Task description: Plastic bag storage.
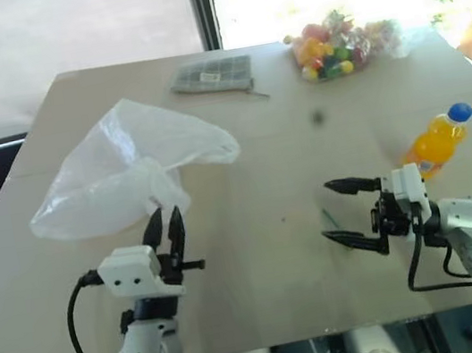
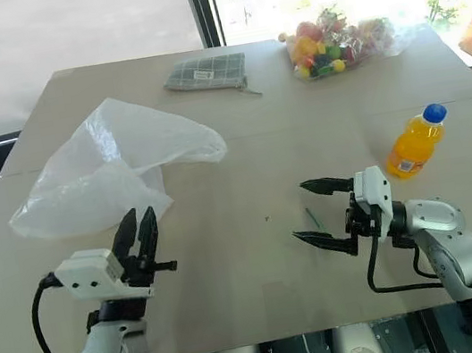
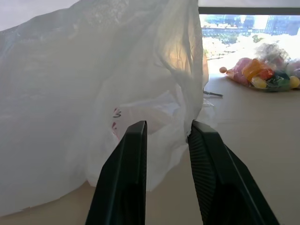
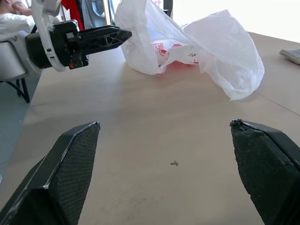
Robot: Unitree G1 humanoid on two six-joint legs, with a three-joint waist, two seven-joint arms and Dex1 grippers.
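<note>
— Where's the plastic bag point(image 1: 122, 168)?

— Lying crumpled toward the table's point(image 1: 263, 281) left edge, about halfway back. The left gripper point(image 1: 163, 223) sits just at its near side, fingers a little apart, nothing pinched between them.

— And the other one?

— The right gripper point(image 1: 347, 209) is spread wide near the front right, holding nothing.
</note>
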